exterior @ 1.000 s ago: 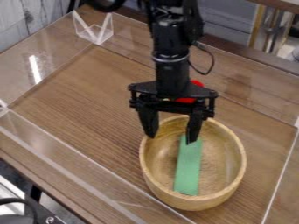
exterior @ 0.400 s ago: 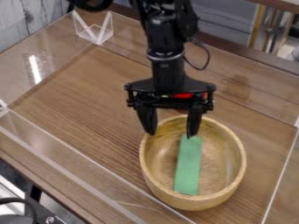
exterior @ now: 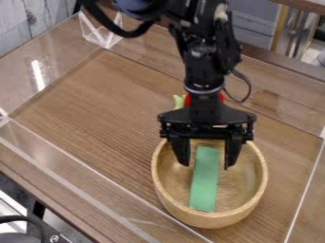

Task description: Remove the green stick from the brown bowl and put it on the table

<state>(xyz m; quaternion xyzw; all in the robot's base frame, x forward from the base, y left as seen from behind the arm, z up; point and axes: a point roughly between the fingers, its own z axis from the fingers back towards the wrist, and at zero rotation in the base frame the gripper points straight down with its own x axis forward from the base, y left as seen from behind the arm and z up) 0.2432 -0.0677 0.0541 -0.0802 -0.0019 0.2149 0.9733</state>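
Green stick lying in brown bowl on wooden table, straddled by wide-open, empty-handed gripper.

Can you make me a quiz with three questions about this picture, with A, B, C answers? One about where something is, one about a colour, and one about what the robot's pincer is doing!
1. Where is the green stick?
A. Inside the brown bowl
B. On the table beside the bowl
C. Up in the air

2. What colour is the bowl?
A. Blue
B. Light brown, like wood
C. Black

3. What is the pincer doing?
A. Squeezing the stick
B. Shut tight with nothing in it
C. Open wide, over the bowl

Answers:
1. A, the stick lies flat along the bowl's bottom.
2. B, the bowl looks like pale wood.
3. C, its two fingers stand far apart, one on each side of the stick's top end, gripping nothing.
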